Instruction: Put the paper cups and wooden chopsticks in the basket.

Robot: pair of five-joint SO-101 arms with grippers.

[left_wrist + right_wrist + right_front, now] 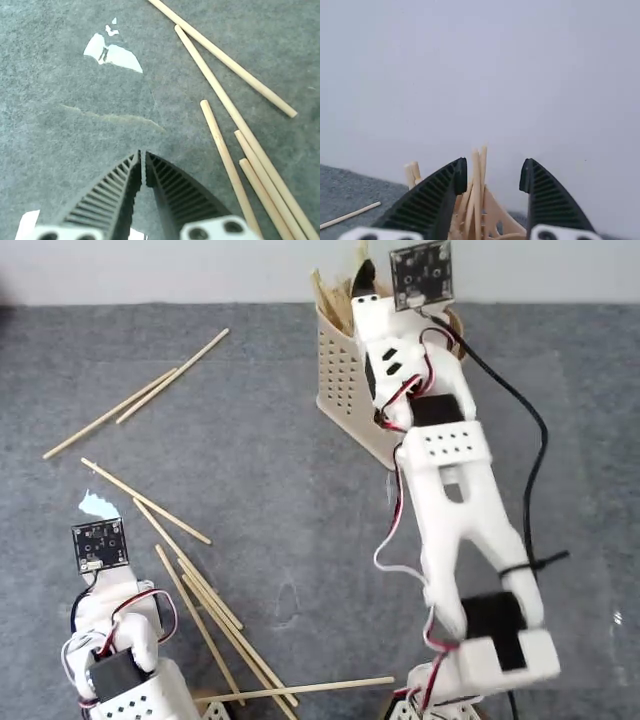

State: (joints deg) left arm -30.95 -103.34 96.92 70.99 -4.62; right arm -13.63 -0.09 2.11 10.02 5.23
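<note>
Left tool (142,156), pressed together and empty, hangs over the table (290,490) just beside loose chopsticks (220,145). Right tool (494,167) gapes above the basket (345,380), where a bundle (477,190) stands upright. Risk: bundle tips poke between the right tool's fingers (whether they touch is hard to tell), so a careless pull could drag some out or tip the basket; the loose ones overlap and may roll when pinched

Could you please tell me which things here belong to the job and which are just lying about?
Belonging to the job:
basket
chopsticks standing in the basket
loose chopsticks still to be collected

Just lying about:
white scrap
grey mat beneath everything
</note>
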